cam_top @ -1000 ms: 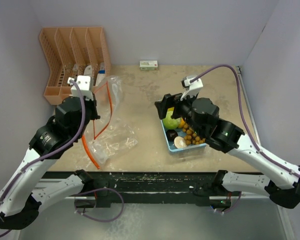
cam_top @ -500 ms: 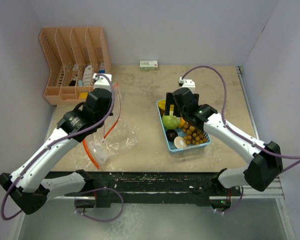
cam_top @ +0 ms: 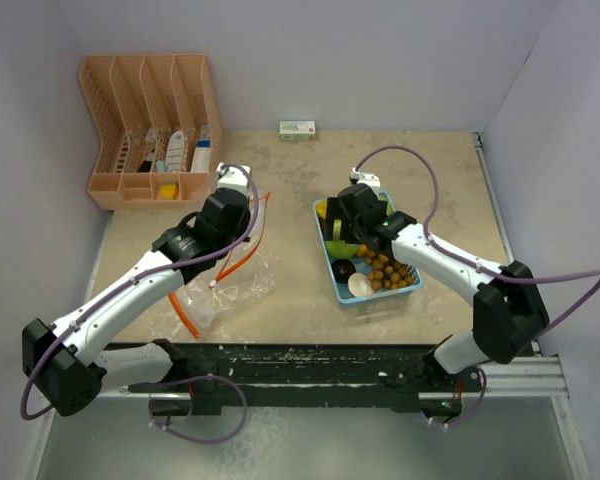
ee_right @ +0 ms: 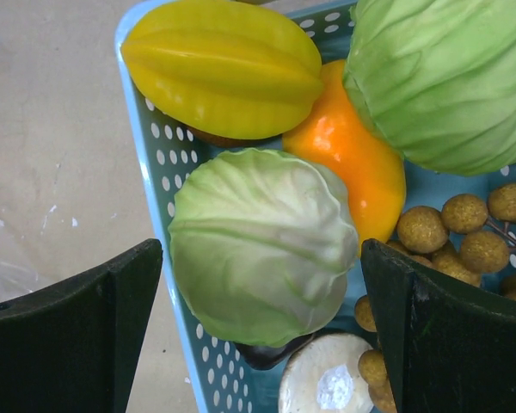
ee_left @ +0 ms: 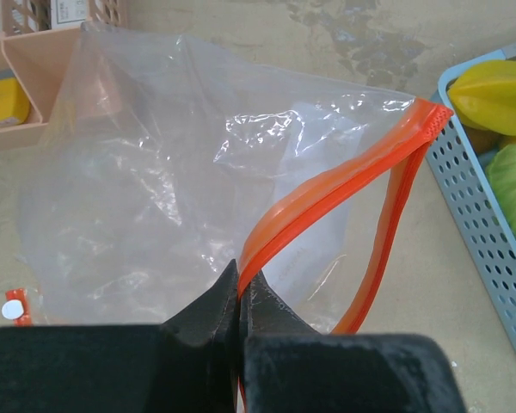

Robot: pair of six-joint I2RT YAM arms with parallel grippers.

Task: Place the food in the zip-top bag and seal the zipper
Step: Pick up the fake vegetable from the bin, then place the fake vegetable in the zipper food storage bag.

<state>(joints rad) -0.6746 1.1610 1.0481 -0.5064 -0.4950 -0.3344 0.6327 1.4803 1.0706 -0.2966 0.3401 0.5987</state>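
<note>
The left tool (ee_left: 239, 291) is pinched shut on one orange zipper strip (ee_left: 327, 185) of the clear zip-top bag (ee_left: 146, 198). It holds that edge up, with the two strips standing apart. The bag's near end lies on the worktop (cam_top: 290, 230), left of centre. The right tool (ee_right: 260, 254) hangs wide open over the light blue tray (ee_right: 155, 202), its fingers either side of a pale green cabbage (ee_right: 258, 241) without gripping it. Also in the tray are a yellow starfruit (ee_right: 224, 69), an orange fruit (ee_right: 361, 163), a second cabbage (ee_right: 447, 77), a bunch of small brown balls (ee_right: 464, 232), a beige round slice (ee_right: 327, 379) and a dark lump (cam_top: 343, 268).
</note>
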